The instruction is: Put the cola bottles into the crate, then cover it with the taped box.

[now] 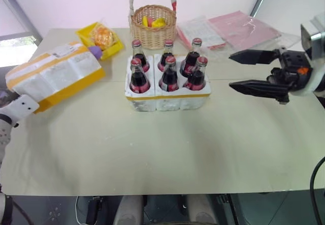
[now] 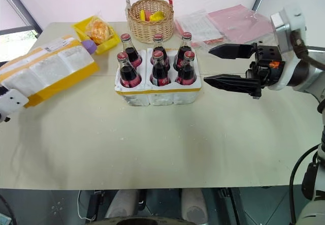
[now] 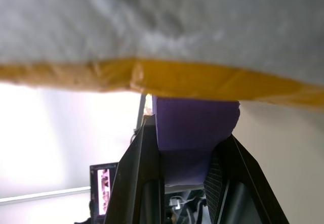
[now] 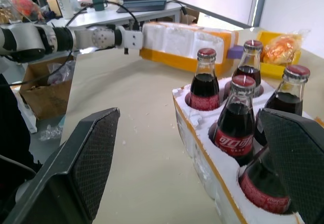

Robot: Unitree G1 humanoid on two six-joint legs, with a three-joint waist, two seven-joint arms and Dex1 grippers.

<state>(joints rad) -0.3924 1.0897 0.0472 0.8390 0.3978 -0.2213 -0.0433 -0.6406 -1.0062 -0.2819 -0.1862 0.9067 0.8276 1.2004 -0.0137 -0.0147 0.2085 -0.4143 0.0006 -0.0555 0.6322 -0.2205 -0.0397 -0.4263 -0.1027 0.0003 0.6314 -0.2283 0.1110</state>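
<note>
so, far left, the left gripper (image 3: 185, 176) is pinched hard on the purple end piece (image 3: 195, 128) at the near end of the box (image 1: 56, 75), fingers (image 3: 142, 178) pressed on either side of it. the box lies angled at the table's (image 1: 152, 154) left edge, its other purple end just beside the yellow tray (image 1: 114, 47) with a wrapped snack. whether it's off the table yet, can't tell.

moving right, centre stage: the crate (image 1: 167, 98) with all six bottles (image 1: 169, 72) standing in their wells, red caps up, so loading looks done and the cover is the step in hand. behind it the wicker basket (image 1: 152, 29), and far right some plastic sleeves (image 1: 238, 29).

right side, the right gripper (image 2: 233, 65) hangs level just right of the crate, fingers spread wide, holding nothing, pointing at the bottles.

now the risks. that's a long box held by one small end piece, so it may well sag or twist in the pinch, or the purple piece could pull loose. swing it in low and the free end clips the bottle caps, tipping them or shoving the light crate. come down off-centre and it perches on the caps instead of seating. that open right gripper also sits close to the landing zone.
</note>
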